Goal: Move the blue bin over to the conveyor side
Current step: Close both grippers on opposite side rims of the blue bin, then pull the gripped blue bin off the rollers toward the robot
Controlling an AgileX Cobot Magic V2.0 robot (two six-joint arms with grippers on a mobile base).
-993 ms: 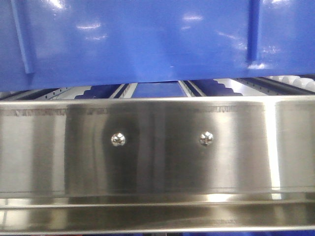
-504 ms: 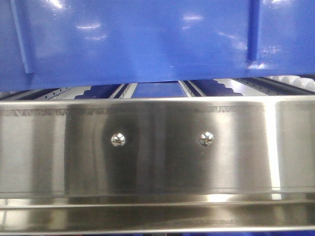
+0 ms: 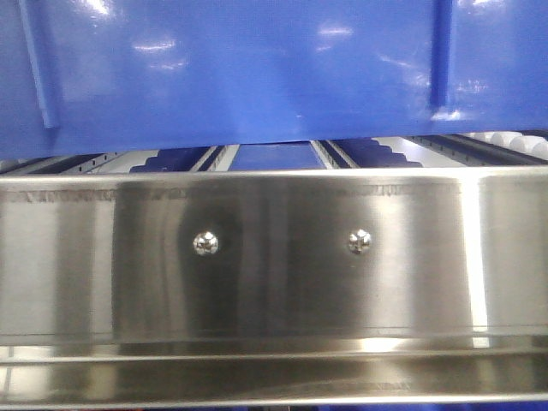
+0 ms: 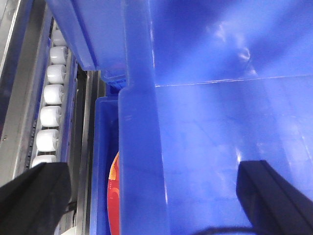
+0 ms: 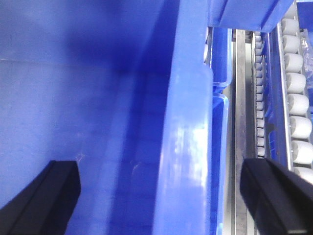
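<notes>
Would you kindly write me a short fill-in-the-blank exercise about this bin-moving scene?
1. The steel rail under the blue bin shows ___ rivets.
2. The left gripper straddles the bin's wall with its jaws ___.
3. Beside the bin, the right wrist view shows a row of ___ rollers.
Missing words: two; open; white.

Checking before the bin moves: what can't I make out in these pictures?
Blue bin, front view: top rim and inside cut off by the top edge.
Red object, left wrist view: mostly hidden behind the bin's rim, unidentifiable.
Rollers, front view: mostly hidden behind the bin and the steel rail.
</notes>
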